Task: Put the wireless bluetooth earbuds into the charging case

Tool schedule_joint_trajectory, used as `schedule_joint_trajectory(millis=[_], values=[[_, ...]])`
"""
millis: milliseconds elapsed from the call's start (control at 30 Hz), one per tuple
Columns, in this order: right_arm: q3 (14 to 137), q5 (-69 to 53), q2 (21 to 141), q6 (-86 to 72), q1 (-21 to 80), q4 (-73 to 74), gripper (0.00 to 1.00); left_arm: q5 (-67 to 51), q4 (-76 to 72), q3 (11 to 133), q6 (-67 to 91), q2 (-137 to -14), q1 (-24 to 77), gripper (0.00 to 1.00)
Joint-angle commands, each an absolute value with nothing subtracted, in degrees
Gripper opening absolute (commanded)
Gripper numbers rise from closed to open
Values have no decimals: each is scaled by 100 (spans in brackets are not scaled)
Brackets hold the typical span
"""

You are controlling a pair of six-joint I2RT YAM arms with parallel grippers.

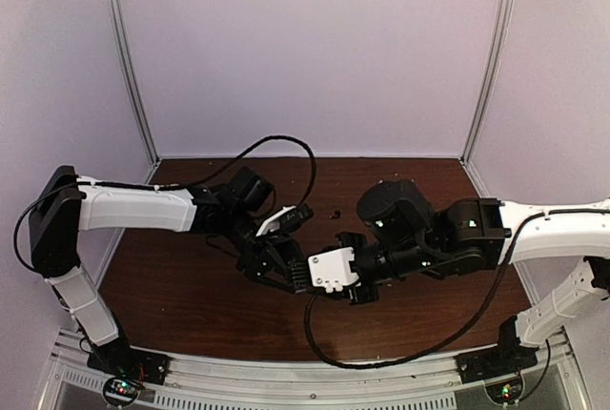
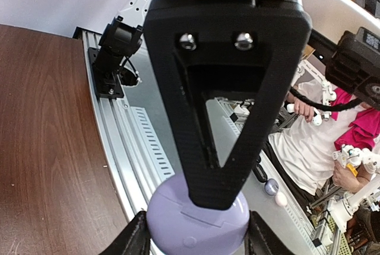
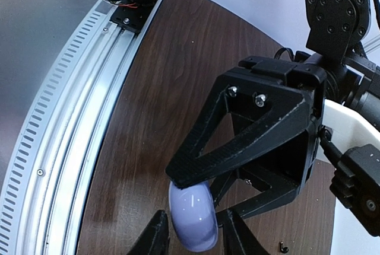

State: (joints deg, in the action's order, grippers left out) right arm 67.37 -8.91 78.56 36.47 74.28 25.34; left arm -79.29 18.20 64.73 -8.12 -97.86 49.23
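The lilac round charging case (image 2: 172, 222) is closed and held above the brown table, in the middle where both arms meet. My left gripper (image 2: 197, 240) is shut on its rim, one finger on each side. My right gripper (image 3: 195, 231) straddles the same case (image 3: 191, 216), seen edge-on, with its fingers not yet tight against the two flat faces. One right fingertip (image 2: 217, 184) lies over the lid. In the top view the two grippers (image 1: 291, 272) hide the case. I cannot make out any earbuds for certain. A tiny black piece (image 3: 284, 246) lies on the table.
One tiny dark bit lies on the table (image 1: 191, 286) behind the grippers. The aluminium rail (image 3: 53, 130) runs along the near edge. Beyond it, off the table, lie a small lilac ball (image 2: 271, 187) and a pale one (image 2: 281, 199). A black cable (image 1: 381, 358) loops under the right arm.
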Motion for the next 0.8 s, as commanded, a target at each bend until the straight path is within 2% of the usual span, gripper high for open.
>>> schedule_joint_trajectory(millis=[0,200,333,533,633,733,767], values=[[6829,-683,7900,3726,7493,2641,33,-8199,1872,6662,-917,-9834,4956,37],[6807,-601,7918,3744,7513,2637,30,-8196,1879,6684,-905,-9883,4974,37],[6816,-573,7919,3744,7520,2625,21,-8174,1935,6709,-921,-9888,4983,38],[6812,-540,7912,3703,7524,2615,10,-8081,2250,6833,-1271,-9871,4983,46],[6804,-515,7880,3654,7530,2571,7,-7995,2250,6838,-1326,-9843,4983,62],[6779,-459,7851,3588,7517,2549,5,-7752,2259,6846,-1346,-9724,4908,92],[6765,-457,7837,3552,7503,2534,5,-7664,2254,6836,-1360,-9661,4845,97]])
